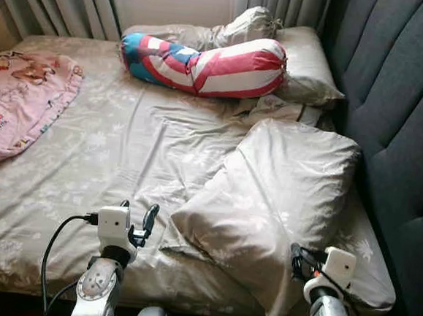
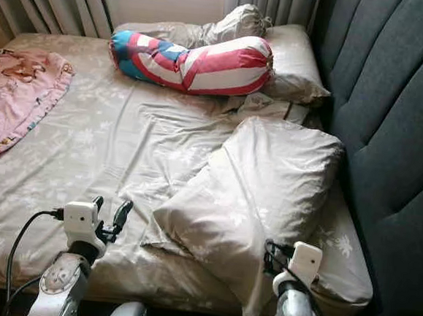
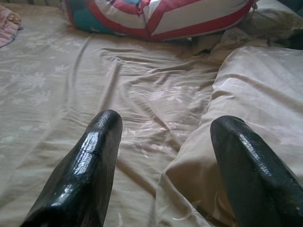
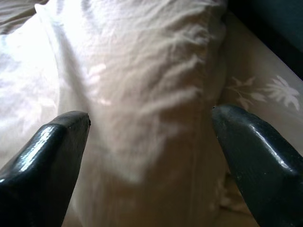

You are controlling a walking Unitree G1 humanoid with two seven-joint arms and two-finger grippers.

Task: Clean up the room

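**Pillow lies askew at the near corner of the bed, both grippers open beside it**

Pillow (image 1: 267,199), beige like the sheet, lies diagonally on the bed (image 1: 109,150) near its front edge, on my right half, with one corner hanging past the mattress edge. Its far end reaches toward the dark grey headboard (image 1: 399,107) on the right.

My left gripper (image 1: 139,222) hovers over the sheet just beside the pillow's near-left edge, fingers spread apart and holding nothing; in the left wrist view the pillow's edge sits between and beyond the two fingertips (image 3: 90,156). My right gripper (image 4: 151,142) is at the pillow's lower right corner, fingers wide apart with the pillow cloth between them; I cannot tell whether they touch it.

Farther up the bed a red, white and blue bolster (image 1: 204,64) lies across the sheet, with a second beige pillow (image 1: 303,63) behind it against the headboard. A pink blanket (image 1: 18,99) covers the far left corner. Grey curtains (image 1: 63,0) hang behind the bed.
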